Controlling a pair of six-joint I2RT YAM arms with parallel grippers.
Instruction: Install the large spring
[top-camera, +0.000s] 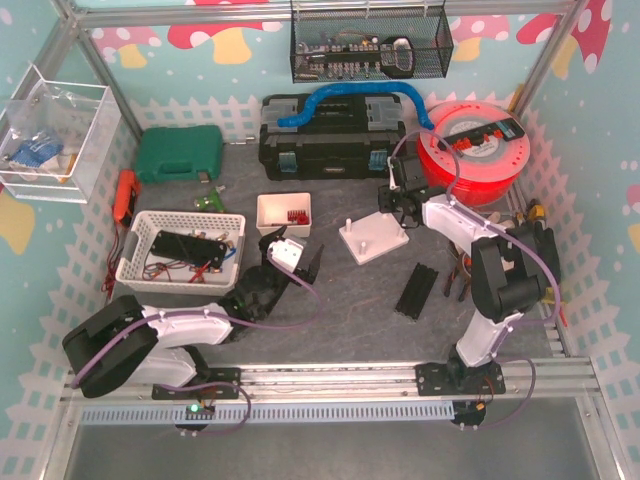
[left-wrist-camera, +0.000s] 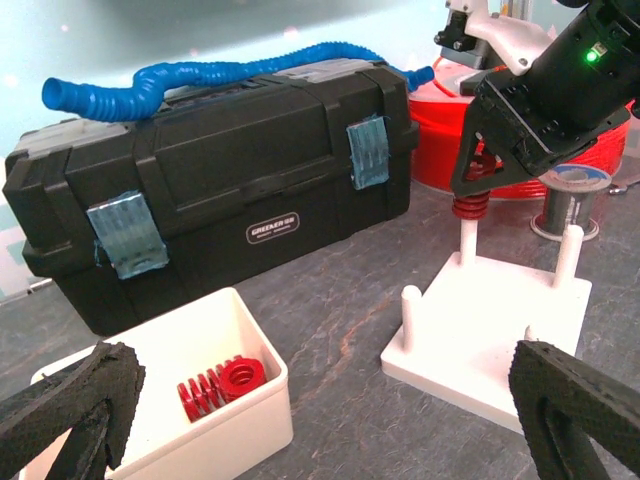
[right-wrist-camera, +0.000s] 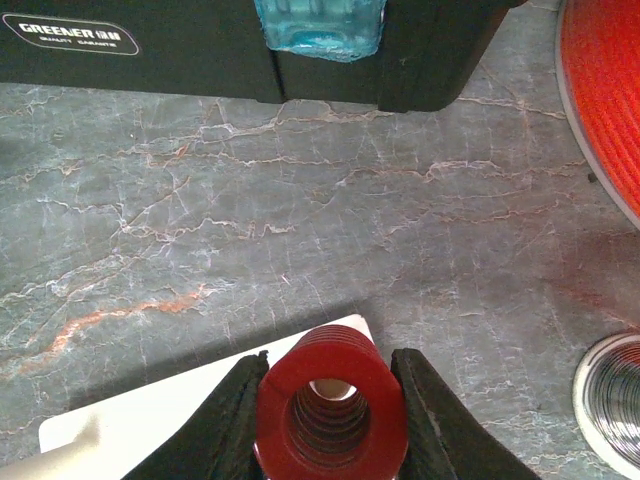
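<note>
Red metal coil spring (right-wrist-camera: 331, 405) upright, pinched in the right gripper (right-wrist-camera: 330, 430), white plastic peg (left-wrist-camera: 467, 240) straight below its fingers (right-wrist-camera: 225, 425).

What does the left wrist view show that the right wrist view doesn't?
Only the left wrist view: the bin with spare springs, the blue hose on the toolbox, the base's upright posts, and the right gripper seen from the side, holding the spring at the top of a far post. Only the right wrist view: a look straight down the spring's bore between the gripper's fingers. Both: the spring, the white base, the black toolbox and the red spool.
</note>
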